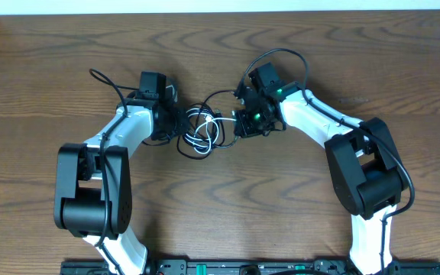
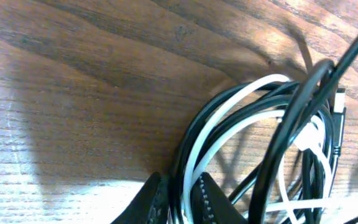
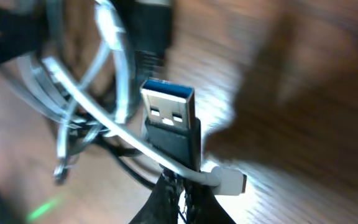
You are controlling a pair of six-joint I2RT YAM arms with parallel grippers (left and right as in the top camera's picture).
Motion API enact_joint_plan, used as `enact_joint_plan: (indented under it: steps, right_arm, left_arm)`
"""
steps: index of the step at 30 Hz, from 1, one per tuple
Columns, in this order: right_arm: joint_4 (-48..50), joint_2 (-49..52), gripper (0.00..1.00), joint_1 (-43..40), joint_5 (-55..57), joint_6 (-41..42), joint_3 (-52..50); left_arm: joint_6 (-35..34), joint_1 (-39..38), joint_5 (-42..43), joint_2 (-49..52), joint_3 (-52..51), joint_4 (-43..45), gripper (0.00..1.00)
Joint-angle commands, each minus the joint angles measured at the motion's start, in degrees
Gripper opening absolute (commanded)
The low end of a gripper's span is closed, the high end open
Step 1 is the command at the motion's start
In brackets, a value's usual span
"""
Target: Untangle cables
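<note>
**Both pincers clenched on one knotted coil**

The wooden surface [image 1: 220,46] carries a single small heap, the cables [image 1: 201,131]. It lies between the two pincers and both touch it.

Ahead of the left pincer [image 2: 180,202] the loops fan out flat on the wood. The black cable [image 2: 289,124] and the white cable [image 2: 241,93] run side by side there and cross each other several times. That pincer is clenched nearly closed, with a strand of each colour nipped between its tips at the near rim of the coil.

The right pincer [image 3: 180,198] is shut tight on the black cable just beneath its USB plug [image 3: 169,112], which stands upright above the tips. A white strand crosses in front of the plug, right at the tips, and ends in a small white plug [image 3: 230,182] just beside them. Whether that strand is pinched too cannot be told. The rest of the coil is a blur beyond and to the left.

These cords look light, limp and smooth-sheathed. They should slide over one another easily, but pulling on a trapped loop would likely tighten it.

The rigid plug housings are probably the best place to take hold. They will not squash, and each has to be fed back through the loops anyway. The joint between plug and cord looks the weakest spot, so tugs there should be gentle.
</note>
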Motion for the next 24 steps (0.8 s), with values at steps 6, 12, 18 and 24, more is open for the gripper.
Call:
enact_joint_plan:
  steps: [6,12,18,24]
  right_arm:
    - [-2.2,-1.8,0.47,1.8,16.9,5.4,0.5]
    - [-3.7,-1.9,0.55,2.1,9.1,-1.5,7.5]
    - [0.0,-1.7,0.13,5.0,6.4,-3.3,8.9]
    - [3.7,-0.3,0.17,8.9,8.3,-5.1,8.6]
  left_arm:
    - [-1.5,0.1,-1.2,0.9,0.0,0.1,0.24]
    - [-1.6,0.1,-1.0,0.9,0.0,0.2,0.27]
    - [-1.6,0.1,-1.0,0.9,0.0,0.3,0.27]
    - [-1.6,0.1,-1.0,0.9,0.0,0.3,0.27]
